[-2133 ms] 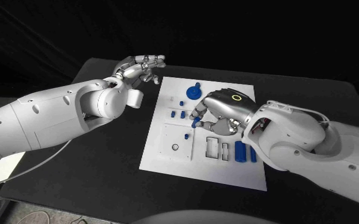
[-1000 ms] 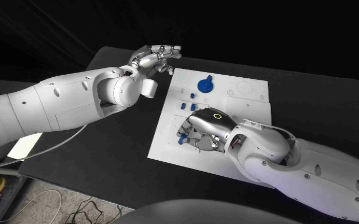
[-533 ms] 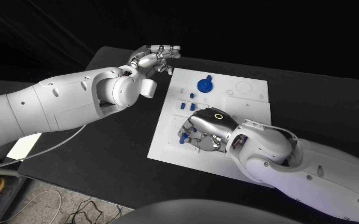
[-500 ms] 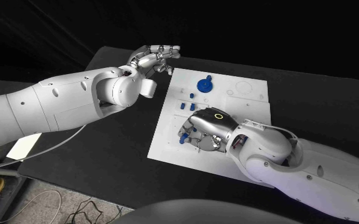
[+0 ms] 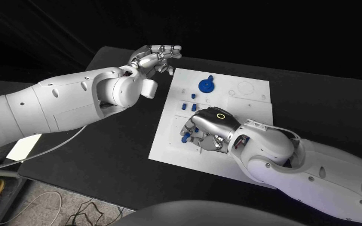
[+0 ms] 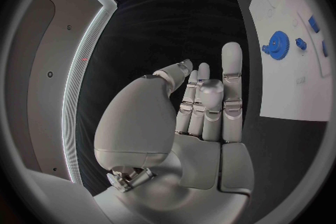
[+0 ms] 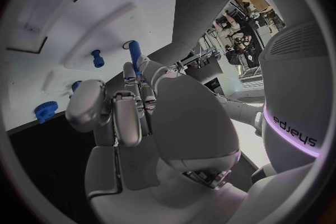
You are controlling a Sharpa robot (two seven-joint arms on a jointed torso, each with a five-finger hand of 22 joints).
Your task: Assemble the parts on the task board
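Head view: my right hand (image 5: 205, 130) pinches 1 blue peg (image 5: 185, 137) over the board (image 5: 252, 96)'s left side; I should lower it squarely. Left hand (image 5: 155, 58) hovers empty, fingers apart.

This looks like a robot lab or test room. A black table (image 5: 98, 147) stands in front of a black curtain (image 5: 249, 17) that hangs at the far side and hides the rest of the room. On the table lies a flat white board (image 5: 170, 132) with cut-out shapes and small blue pieces (image 5: 206, 86), like a practice board. On the near left, thin cables (image 5: 45, 205) trail across a grey carpet floor (image 5: 22, 213). In the right wrist view, shelves with stacked gear (image 7: 241, 33) stand in a bright room behind the table.
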